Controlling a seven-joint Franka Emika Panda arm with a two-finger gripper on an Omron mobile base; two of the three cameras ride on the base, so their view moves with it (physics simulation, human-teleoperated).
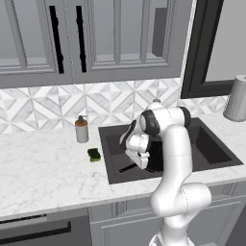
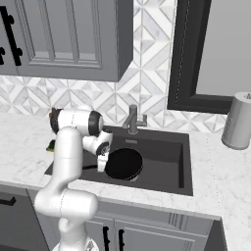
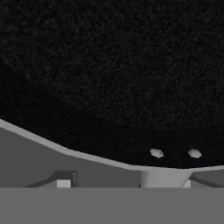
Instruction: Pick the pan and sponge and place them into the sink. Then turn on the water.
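Observation:
The black pan (image 2: pixel 124 163) lies in the dark sink (image 2: pixel 166 162), its thin handle (image 1: pixel 127 168) pointing left. In the hand view the pan's dark surface (image 3: pixel 113 70) sits very close, with two rivets near its rim. My gripper (image 3: pixel 126 183) is down in the basin at the handle's root (image 2: pixel 102 164). It is open, its fingertips (image 3: pixel 63 182) wide apart on either side of the handle's base. The green and yellow sponge (image 1: pixel 94 154) rests on the white counter just left of the sink. The grey faucet (image 2: pixel 133 119) stands behind the basin, and no water runs.
A grey soap dispenser (image 1: pixel 81 129) with a brown top stands behind the sponge. A grey roll-shaped canister (image 2: pixel 238 121) stands on the counter at the far right. Wall cabinets hang above, and a dark-framed window is at the right.

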